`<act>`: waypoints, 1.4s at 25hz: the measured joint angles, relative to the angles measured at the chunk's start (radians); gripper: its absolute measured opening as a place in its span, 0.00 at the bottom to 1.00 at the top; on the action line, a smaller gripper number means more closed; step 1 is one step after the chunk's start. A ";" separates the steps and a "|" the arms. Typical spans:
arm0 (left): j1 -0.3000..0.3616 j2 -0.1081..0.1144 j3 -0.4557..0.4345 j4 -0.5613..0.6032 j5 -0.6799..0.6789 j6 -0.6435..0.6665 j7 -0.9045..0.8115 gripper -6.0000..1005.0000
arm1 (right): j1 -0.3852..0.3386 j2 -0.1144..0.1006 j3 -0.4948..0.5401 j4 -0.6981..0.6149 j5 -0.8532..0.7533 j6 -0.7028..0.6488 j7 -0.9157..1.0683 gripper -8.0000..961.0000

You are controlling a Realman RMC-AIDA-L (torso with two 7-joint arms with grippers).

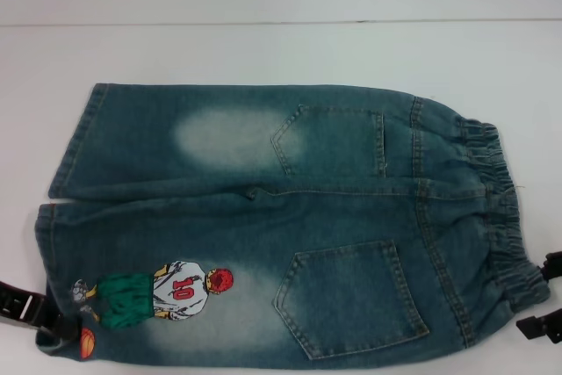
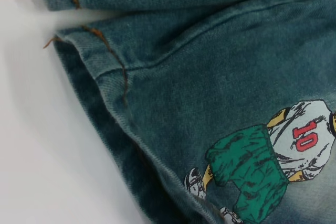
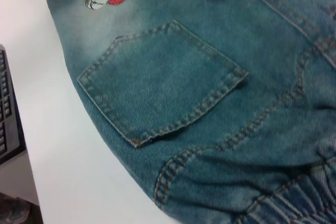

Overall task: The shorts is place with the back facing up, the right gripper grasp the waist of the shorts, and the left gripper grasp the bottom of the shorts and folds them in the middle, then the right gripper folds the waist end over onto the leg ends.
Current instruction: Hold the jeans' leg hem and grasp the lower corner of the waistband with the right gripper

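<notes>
**Shorts lie flat, a gripper at each near corner**

The shorts [image 1: 281,226] are spread back-side up on the white table [image 1: 263,50], lying sideways across the head view: leg ends to the robot's left, waist to its right. Both back patch pockets face up, the far pocket [image 1: 329,142] beside a pale worn patch [image 1: 228,136], the near pocket [image 1: 351,299] down toward the front edge. The footballer print [image 1: 162,292] with its red 10 sits on the near leg, and there's the small orange basketball patch [image 1: 87,342] right at that leg's corner.

The leg ends [image 1: 72,142] lie side by side, a thin strip of table showing between the two hems. The waist of the shorts [image 1: 500,208] is bunched and ruffled, running down the right side.

Now the left gripper [image 1: 39,318]: it's at the near left corner, right against the hem of the near leg by the basketball patch. Only its black body shows, but its fingers are pinched shut. Its wrist view looks close on the hem with the orange stitching and the footballer.

Over on the other side, the right gripper [image 1: 544,296] sits at the near end of the waistband, touching or just beside the ruffled denim. It's cut off at the picture's edge, but its fingers stand parted. Its wrist view takes in the near pocket, the gathered band, and a dark keyboard [image 3: 8,114] off the table's edge.
</notes>
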 joint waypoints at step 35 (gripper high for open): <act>0.004 -0.015 -0.006 -0.013 -0.011 -0.027 0.010 0.00 | -0.040 0.011 0.022 -0.002 0.043 0.025 -0.043 0.21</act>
